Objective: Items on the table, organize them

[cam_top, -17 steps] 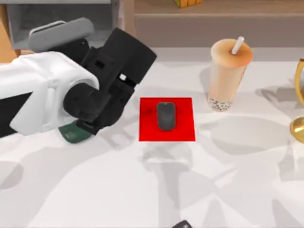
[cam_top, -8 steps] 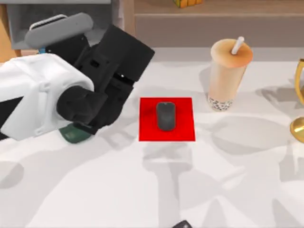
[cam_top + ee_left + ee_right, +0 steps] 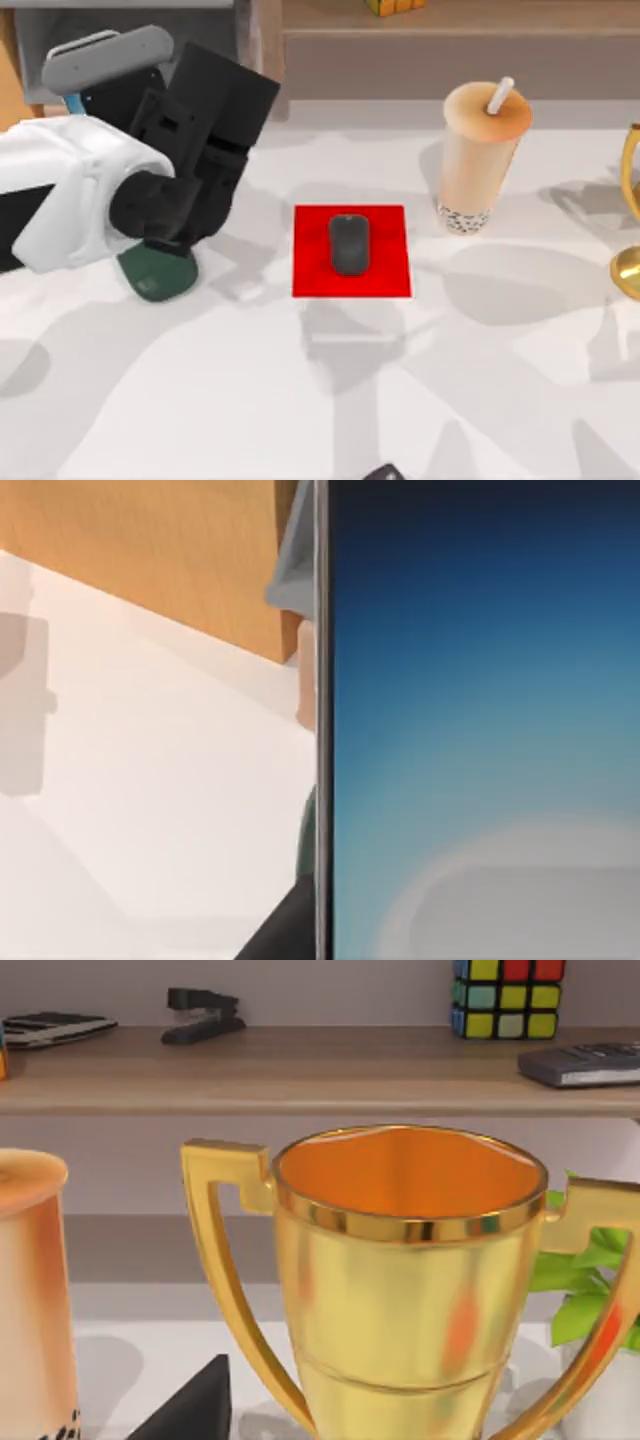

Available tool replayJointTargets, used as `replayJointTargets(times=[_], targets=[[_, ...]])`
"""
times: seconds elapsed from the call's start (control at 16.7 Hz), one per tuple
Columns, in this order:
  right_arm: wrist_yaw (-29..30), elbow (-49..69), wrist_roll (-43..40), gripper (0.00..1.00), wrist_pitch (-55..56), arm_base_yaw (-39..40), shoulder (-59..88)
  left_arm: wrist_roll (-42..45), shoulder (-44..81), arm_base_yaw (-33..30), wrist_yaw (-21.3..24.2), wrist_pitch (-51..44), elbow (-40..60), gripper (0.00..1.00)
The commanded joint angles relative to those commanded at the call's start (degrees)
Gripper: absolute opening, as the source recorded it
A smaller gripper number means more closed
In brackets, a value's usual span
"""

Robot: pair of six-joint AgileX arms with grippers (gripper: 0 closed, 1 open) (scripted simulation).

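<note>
The left gripper [image 3: 165, 215] hangs in the upper left of the top view, just above the green stand [image 3: 157, 272]. Whether its fingers are open or closed cannot be told from these pictures. In the left wrist view the phone [image 3: 480, 720], its screen glowing blue-white, stands close before the camera, with the white table [image 3: 120, 780] and a wooden panel [image 3: 170, 550] beyond its edge.

At the centre of the top view the mouse [image 3: 349, 244] lies on the red pad [image 3: 390, 275]. The cup [image 3: 480, 160], straw [image 3: 500, 96] up, stands upright just beside the pad's upper right corner, near the shelf [image 3: 440, 40] along the top edge.

A gold trophy [image 3: 630, 230] shows at the right edge of the top view. In the right wrist view it stands near the camera, with a stapler [image 3: 203, 1013], a colour cube [image 3: 505, 995] and a calculator [image 3: 585, 1062] on the shelf behind.
</note>
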Motion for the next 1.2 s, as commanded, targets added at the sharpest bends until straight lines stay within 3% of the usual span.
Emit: replayJointTargets(times=[0.36,1.14,1.2], targets=[[0.00,0.00,0.00,1.00,0.00,0.00,0.00,1.01,1.55,1.45,0.96,1.39,0.47,0.00],[0.00,0.00,0.00,1.00,0.00,0.00,0.00,1.01,1.55,1.45,0.96,1.39,0.47,0.98],[0.00,0.00,0.00,1.00,0.00,0.00,0.00,1.01,1.55,1.45,0.96,1.39,0.47,1.00]])
